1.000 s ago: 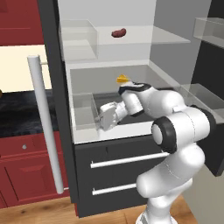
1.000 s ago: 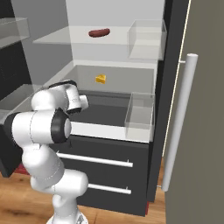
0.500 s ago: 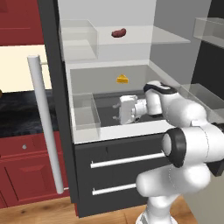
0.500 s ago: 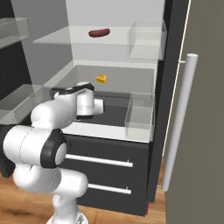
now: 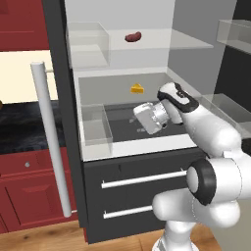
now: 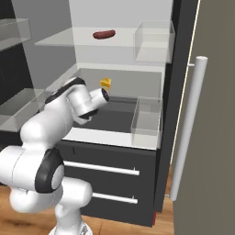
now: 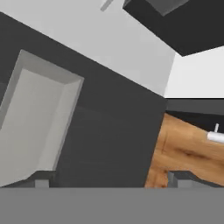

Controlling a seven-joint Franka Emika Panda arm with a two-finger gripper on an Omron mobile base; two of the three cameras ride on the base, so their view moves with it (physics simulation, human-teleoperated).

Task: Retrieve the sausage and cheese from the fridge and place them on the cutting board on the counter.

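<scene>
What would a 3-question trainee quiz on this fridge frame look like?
1. True or false: the sausage lies on the shelf above the cheese.
2. Where is the cheese? A) shelf floor B) door bin C) drawer
3. Fill in: the jaws hold ____.
Key: 1 true; 2 A; 3 nothing.

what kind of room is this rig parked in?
A kitchen, rendered. The base faces an open fridge with clear shelves holding a sausage and a cheese wedge; a black counter over dark red cabinets sits to its left.
</scene>
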